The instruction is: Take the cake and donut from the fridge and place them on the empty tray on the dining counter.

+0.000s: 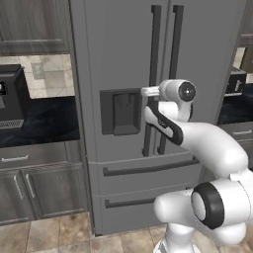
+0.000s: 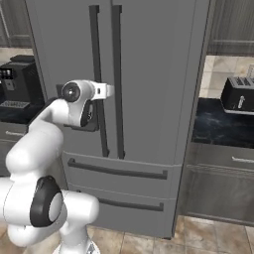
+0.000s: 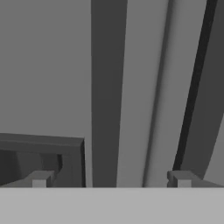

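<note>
1. You faced one fridge [image 1: 123, 59], grey steel, with both upper doors closed, so the cake and donut could not be seen from where you stood.
2. You could count two long dark bar handles side by side down the door fronts: the left handle [image 1: 153, 59] and the right handle [image 1: 174, 44].
3. One dark dispenser recess [image 1: 121, 112] sat in the left door, just left of the handles.
4. Below the doors you had two drawers, the upper drawer [image 1: 148, 170] and the lower drawer [image 1: 123, 202], each with one horizontal dark bar.
5. Your gripper [image 3: 109, 177] was raised close to the door, level with the dispenser. Its two fingertips [image 3: 40, 178] stood wide apart, with the left handle showing between them and nothing pinched.
6. From the hand camera, you saw both handles as dark strips and a corner of the recess at lower left.
7. To the fridge's right, one black toaster [image 2: 239, 94] rested on a black counter [image 2: 218, 124]; to its left stood one dark coffee machine [image 2: 17, 82].
</note>
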Robot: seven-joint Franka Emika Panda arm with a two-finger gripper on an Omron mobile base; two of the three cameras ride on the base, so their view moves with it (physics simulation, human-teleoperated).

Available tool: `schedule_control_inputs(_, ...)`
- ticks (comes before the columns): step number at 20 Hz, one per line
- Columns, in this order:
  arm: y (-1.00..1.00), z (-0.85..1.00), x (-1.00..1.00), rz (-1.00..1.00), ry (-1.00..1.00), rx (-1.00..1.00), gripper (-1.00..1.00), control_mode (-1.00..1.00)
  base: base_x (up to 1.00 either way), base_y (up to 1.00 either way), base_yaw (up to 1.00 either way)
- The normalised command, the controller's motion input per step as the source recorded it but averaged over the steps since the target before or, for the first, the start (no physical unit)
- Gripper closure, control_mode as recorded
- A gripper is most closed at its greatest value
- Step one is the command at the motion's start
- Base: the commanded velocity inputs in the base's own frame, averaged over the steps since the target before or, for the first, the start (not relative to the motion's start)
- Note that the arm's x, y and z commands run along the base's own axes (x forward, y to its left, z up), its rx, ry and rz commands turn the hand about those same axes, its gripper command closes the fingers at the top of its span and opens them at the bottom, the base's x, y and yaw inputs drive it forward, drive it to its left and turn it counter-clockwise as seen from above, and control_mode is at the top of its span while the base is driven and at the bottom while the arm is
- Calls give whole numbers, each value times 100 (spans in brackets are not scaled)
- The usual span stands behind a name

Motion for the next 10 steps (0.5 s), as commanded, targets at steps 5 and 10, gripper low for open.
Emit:
schedule_control_inputs(5,2,0,34,0,-5,0,-100,-100,0,0,0)
schedule_control_inputs(10,0,-2,23,0,-5,0,-100,-100,0,0,0)
